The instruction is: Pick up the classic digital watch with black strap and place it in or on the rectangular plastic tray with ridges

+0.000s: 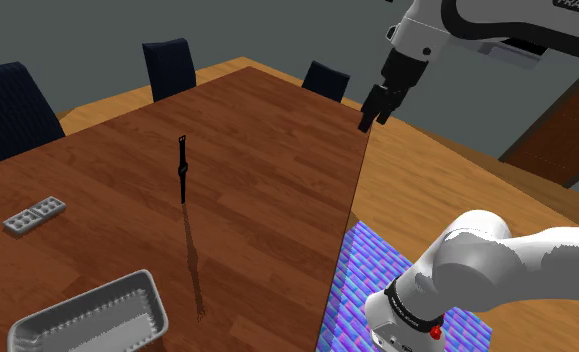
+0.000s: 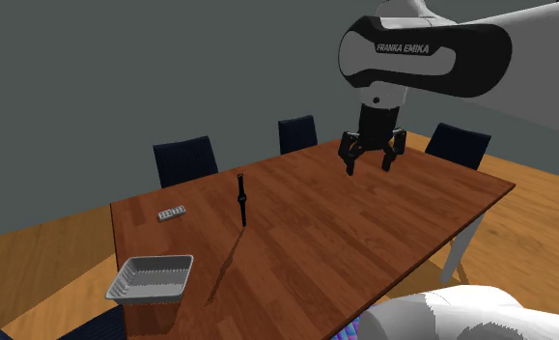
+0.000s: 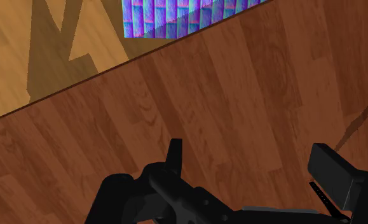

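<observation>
Reddish-brown wooden planks form the long dining table (image 1: 257,180), with dark blue chairs (image 1: 170,65) along it before a grey wall. A slim black digital watch (image 1: 183,170) stands upright on one strap end near the table's middle, well apart from the grey ridged rectangular tray (image 1: 82,296) at the shoulder view's lower left. The all-black gripper (image 2: 369,166) hovers above the table with its fingers spread wide, clasping nothing.
</observation>
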